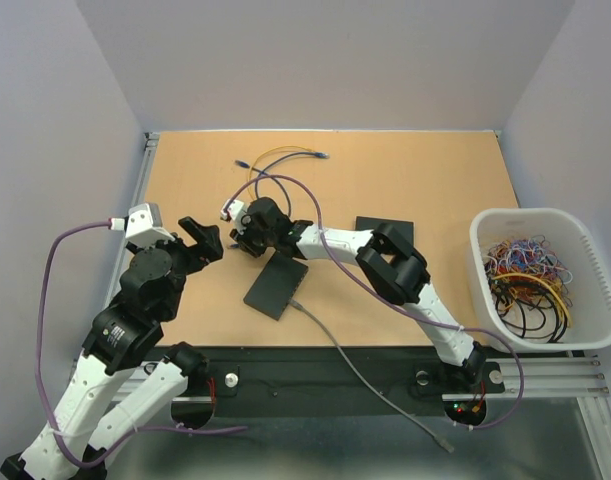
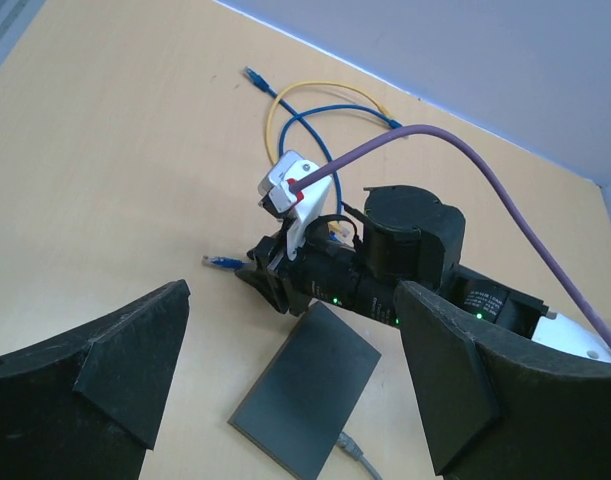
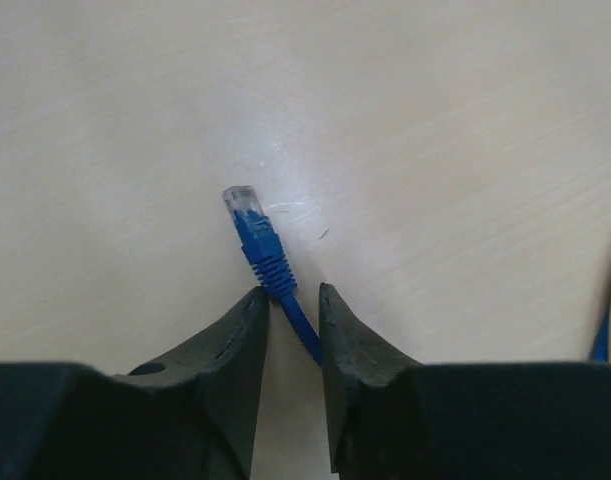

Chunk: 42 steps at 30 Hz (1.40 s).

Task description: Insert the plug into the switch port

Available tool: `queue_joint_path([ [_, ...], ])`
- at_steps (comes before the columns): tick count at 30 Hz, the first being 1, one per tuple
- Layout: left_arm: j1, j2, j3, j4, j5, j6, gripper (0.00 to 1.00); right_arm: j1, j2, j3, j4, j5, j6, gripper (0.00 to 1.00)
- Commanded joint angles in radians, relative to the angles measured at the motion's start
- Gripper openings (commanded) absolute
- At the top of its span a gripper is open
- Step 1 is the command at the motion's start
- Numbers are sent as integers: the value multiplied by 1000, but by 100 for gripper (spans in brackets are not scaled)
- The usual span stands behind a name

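While the left end effector [image 2: 291,320] was held spread wide, the blue cable [image 3: 306,326] behind the plug [image 3: 253,232] was between the fingers of the right end effector [image 3: 291,296]

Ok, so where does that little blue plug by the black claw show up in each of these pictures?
Top external: too small to make out; it should lie at the tip of the right gripper, left of centre.
Left wrist: the blue plug lies left of centre on the table, beside that gripper's tip.
Right wrist: dead centre, its cable running back between the fingers.
Shared landmark: the right gripper.
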Motion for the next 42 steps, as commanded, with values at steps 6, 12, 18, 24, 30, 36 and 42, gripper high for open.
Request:
queue_joint_path([
  [6, 14, 20, -15, 30, -1, 17, 95, -19, 39, 25, 8, -167, 25, 1],
  [12, 23, 35, -16, 33, 9, 21, 95, -60, -6, 68, 14, -132, 32, 0],
  [18, 29, 40, -18, 35, 14, 23, 95, -138, -150, 129, 27, -15, 36, 1],
  [24, 31, 38, -18, 33, 16, 23, 95, -195, -332, 196, 25, 132, -24, 0],
  [30, 32, 38, -19, 36, 22, 24, 95, -208, -475, 220, 27, 345, -112, 0],
  [36, 34, 35, -21, 38, 23, 24, 95, -208, -660, 143, 50, 393, -113, 0],
  [42, 37, 30, -18, 44, 37, 32, 95, -208, -867, -71, -11, 266, -43, 1],
])
